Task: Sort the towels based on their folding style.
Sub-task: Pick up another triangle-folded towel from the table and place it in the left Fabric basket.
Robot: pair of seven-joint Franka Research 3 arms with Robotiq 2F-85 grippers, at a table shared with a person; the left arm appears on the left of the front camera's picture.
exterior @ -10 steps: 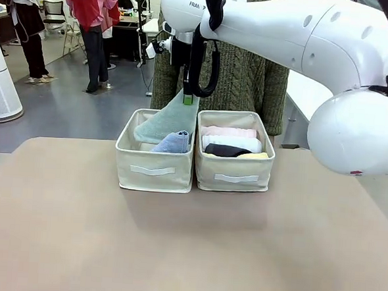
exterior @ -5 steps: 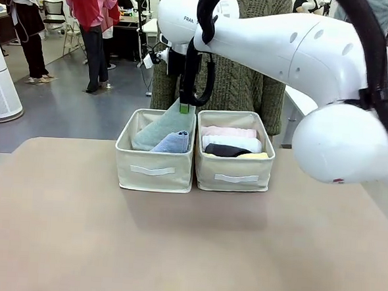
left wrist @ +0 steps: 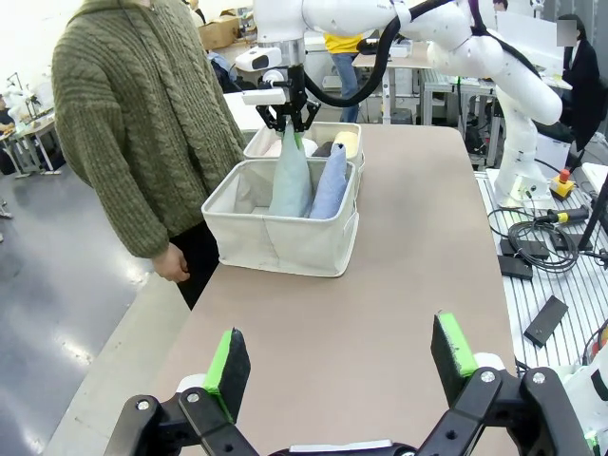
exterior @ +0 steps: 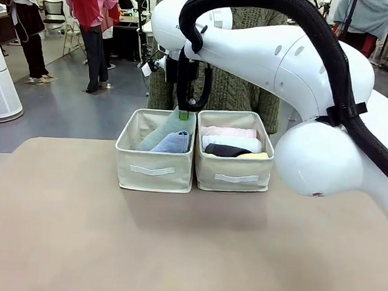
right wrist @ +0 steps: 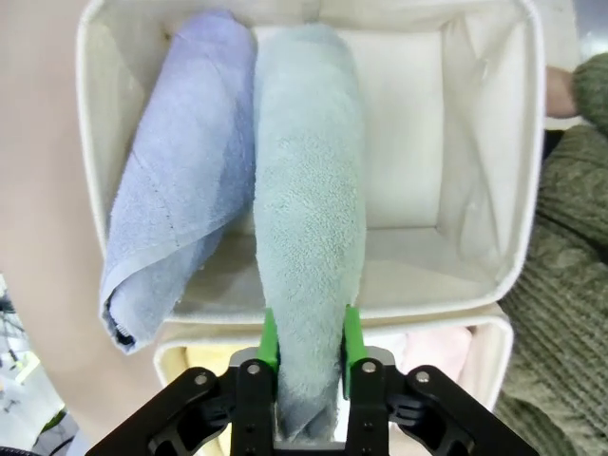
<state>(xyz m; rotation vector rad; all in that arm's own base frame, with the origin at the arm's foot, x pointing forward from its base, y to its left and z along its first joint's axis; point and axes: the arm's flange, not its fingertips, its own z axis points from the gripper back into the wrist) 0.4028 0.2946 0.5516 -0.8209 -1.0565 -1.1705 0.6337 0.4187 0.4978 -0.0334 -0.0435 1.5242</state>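
Even, bright indoor light from overhead. Soft shadow on the table (exterior: 177, 210) in front of the bins (exterior: 155, 160). Mild sheen on the white arm (exterior: 298, 59). Front view sharp. Wrist views wide-angle, edges bowed; right wrist view slightly soft at the near fingers (right wrist: 269, 338).

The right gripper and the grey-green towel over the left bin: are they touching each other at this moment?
Touching. In the right wrist view the right gripper has its green pads pressed on both sides of the grey-green towel, pinching its end.
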